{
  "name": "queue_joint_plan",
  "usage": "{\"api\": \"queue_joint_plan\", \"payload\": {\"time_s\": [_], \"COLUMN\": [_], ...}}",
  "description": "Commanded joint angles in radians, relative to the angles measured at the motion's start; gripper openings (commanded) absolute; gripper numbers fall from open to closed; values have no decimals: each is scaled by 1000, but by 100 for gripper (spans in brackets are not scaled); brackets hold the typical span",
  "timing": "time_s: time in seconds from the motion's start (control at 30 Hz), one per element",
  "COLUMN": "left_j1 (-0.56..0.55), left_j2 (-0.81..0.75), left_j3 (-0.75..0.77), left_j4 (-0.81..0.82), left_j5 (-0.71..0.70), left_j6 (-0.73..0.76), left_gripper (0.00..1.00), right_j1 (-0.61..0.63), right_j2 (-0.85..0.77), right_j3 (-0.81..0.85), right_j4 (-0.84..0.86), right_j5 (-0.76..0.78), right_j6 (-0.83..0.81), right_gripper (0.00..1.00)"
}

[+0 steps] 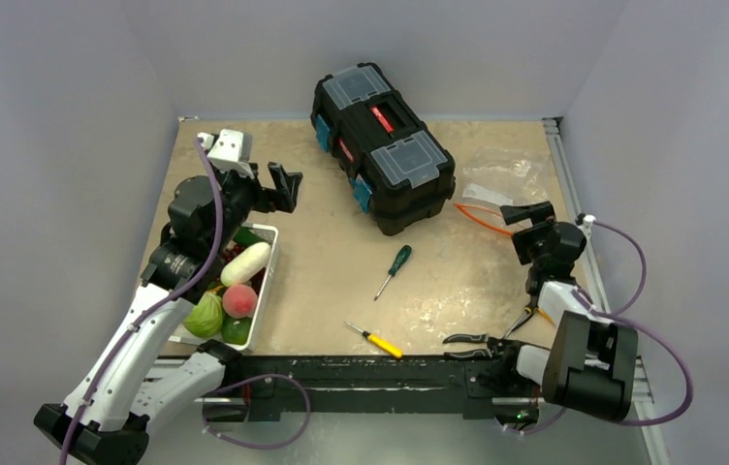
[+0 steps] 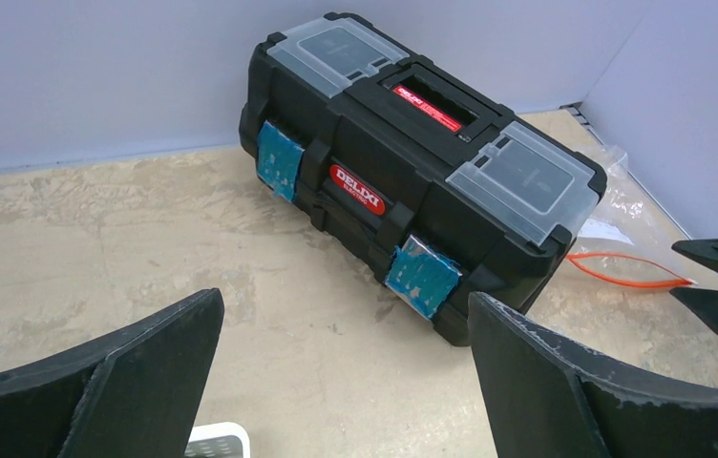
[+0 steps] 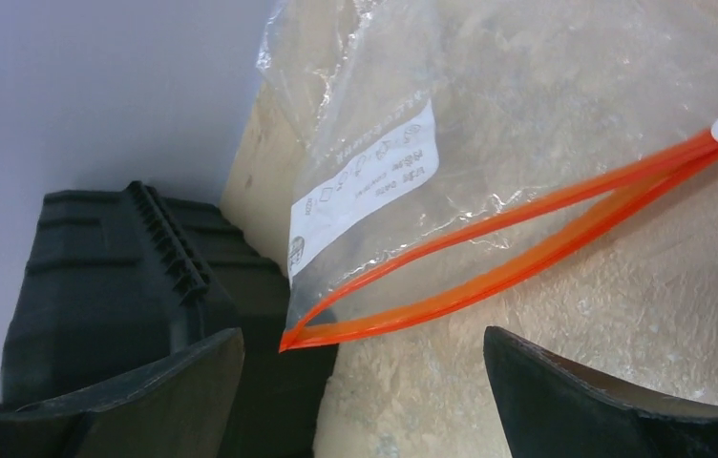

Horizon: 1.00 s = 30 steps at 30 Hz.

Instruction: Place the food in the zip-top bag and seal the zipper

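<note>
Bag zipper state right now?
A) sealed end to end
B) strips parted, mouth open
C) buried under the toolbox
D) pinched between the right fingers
B: in the right wrist view the zipper's two orange strips bow apart along the mouth of the zip-top bag, meeting only at the ends.

lab test cell, plain grey walls [image 1: 60,87], toolbox [image 1: 385,145]

Glossy clear plastic bag [image 3: 527,114] (crinkled), matt plastic toolbox [image 2: 412,162], tabletop [image 2: 97,219] possibly wood
</note>
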Motion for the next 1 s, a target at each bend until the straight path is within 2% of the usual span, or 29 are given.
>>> {"api": "queue_joint_plan", "payload": {"time_s": [0.0, 0.13, 0.23, 0.33, 0.47, 0.53, 0.63, 0.7, 0.8, 0.97], "left_j1": [-5, -5, -6, -5, -5, -6, -5, -5, -6, -5], "left_j2": [-6, 0, 7, 14, 21, 25, 30, 36, 40, 44], "left_j3": [33, 33, 32, 33, 35, 36, 38, 39, 39, 42], "left_j4": [15, 14, 17, 15, 17, 16, 15, 15, 15, 15], "left_j5": [8, 9, 13, 23, 32, 36, 44, 48, 52, 65], "left_j6": [-1, 0, -2, -4, -7, -9, -12, -12, -13, -17], "left_gripper": [100, 100, 100, 100, 99, 99, 99, 99, 99, 99], "right_j1": [-8, -9, -8, -8, -8, -8, -8, -8, -8, -8], "right_j2": [90, 202, 275, 346, 446, 477, 496, 488, 430, 323], "right_j3": [-48, -40, -28, -23, -20, -19, -20, -22, -30, -6], "right_j4": [241, 339, 401, 476, 604, 656, 671, 649, 570, 409], "right_j5": [0, 29, 47, 21, -25, -50, -60, -65, -64, -50], "right_j6": [190, 255, 262, 277, 320, 335, 356, 358, 332, 289], "right_gripper": [99, 99, 94, 87, 67, 62, 63, 70, 76, 79]}}
